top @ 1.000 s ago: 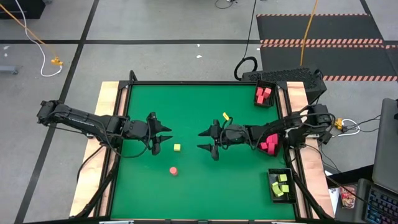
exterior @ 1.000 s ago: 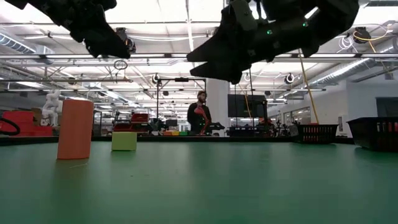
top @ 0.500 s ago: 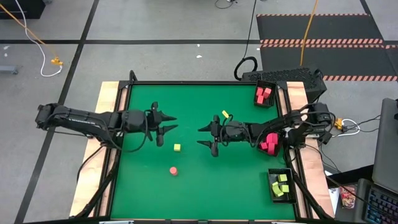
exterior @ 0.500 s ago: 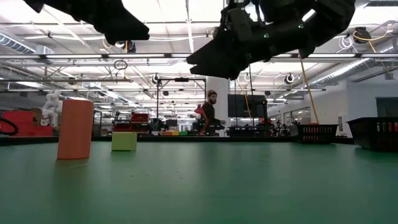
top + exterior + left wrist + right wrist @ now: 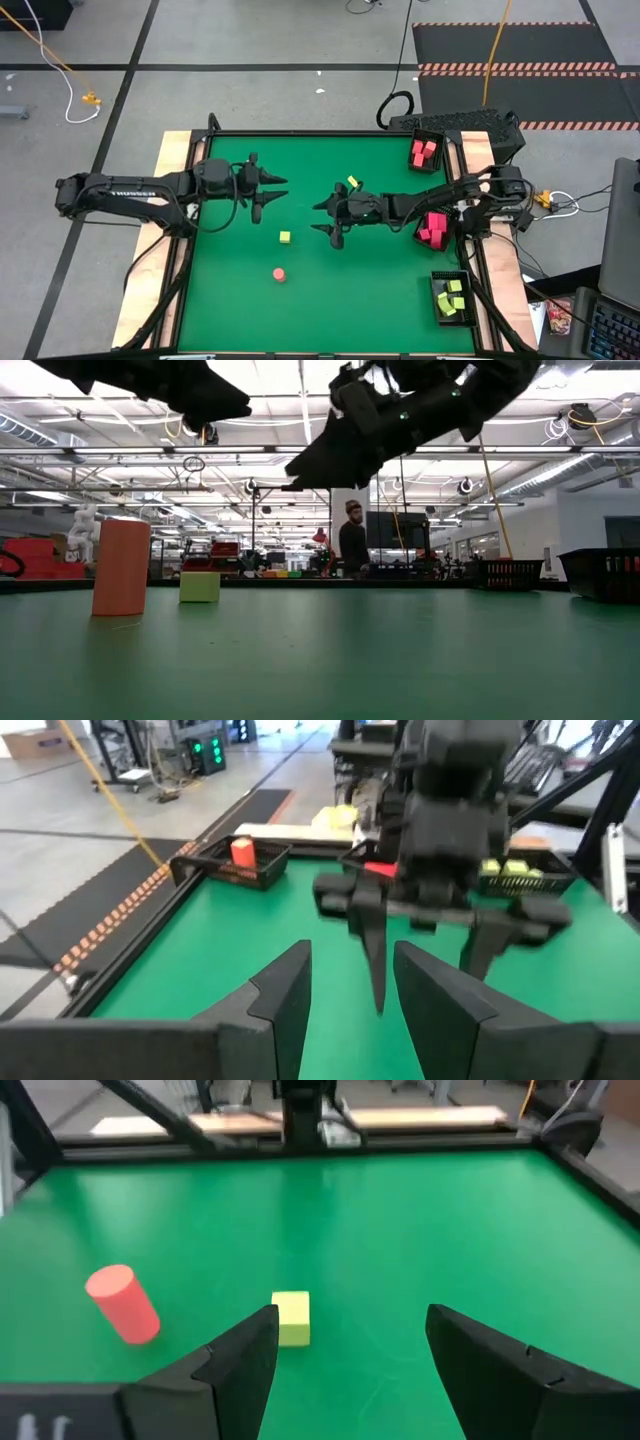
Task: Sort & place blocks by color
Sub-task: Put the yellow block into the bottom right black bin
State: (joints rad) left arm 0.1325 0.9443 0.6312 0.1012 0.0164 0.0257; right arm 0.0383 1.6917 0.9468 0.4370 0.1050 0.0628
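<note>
Over mid-desk: both claws empty, two blocks unsorted.
Left claw (image 5: pixel 268 192) has swung toward the far side, fingers apart; right claw (image 5: pixel 325 216) has advanced leftward, fingers apart, apparently closing on the yellow cube (image 5: pixel 285 237), which lies just ahead of it on the desk (image 5: pixel 380 290); pink cylinder (image 5: pixel 279 273) beyond.

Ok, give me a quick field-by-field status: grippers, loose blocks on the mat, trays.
left gripper: open, empty, above the mat
right gripper: open, empty, above the mat
yellow cube: loose on the mat, between the grippers
pink cylinder: loose, upright, nearer the front edge
yellow tag: fixed to the right arm
pink trays: two at the right edge, holding pink blocks
yellow-green tray: front right, holding yellow-green blocks
</note>
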